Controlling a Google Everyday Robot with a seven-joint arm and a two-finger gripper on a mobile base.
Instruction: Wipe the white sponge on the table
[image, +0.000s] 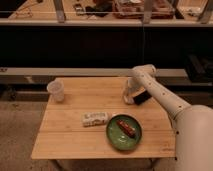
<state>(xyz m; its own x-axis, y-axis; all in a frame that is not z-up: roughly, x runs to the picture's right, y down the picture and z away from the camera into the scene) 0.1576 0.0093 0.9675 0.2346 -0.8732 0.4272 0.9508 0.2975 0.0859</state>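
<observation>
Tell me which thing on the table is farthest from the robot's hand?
The clear plastic cup, alone at the table's back left corner. The gripper is at the right, beside the black block; the white bar and green plate lie nearer it.

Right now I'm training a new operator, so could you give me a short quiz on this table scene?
1. True or false: the clear plastic cup stands near a rear corner of the table, apart from the green plate.
2. What lies on the green plate? A) a reddish-brown sausage-like piece B) a banana C) a spoon
3. The gripper is down over the table's rear half; what dark thing lies beside it?
Key: 1 true; 2 A; 3 the small black block.
</observation>
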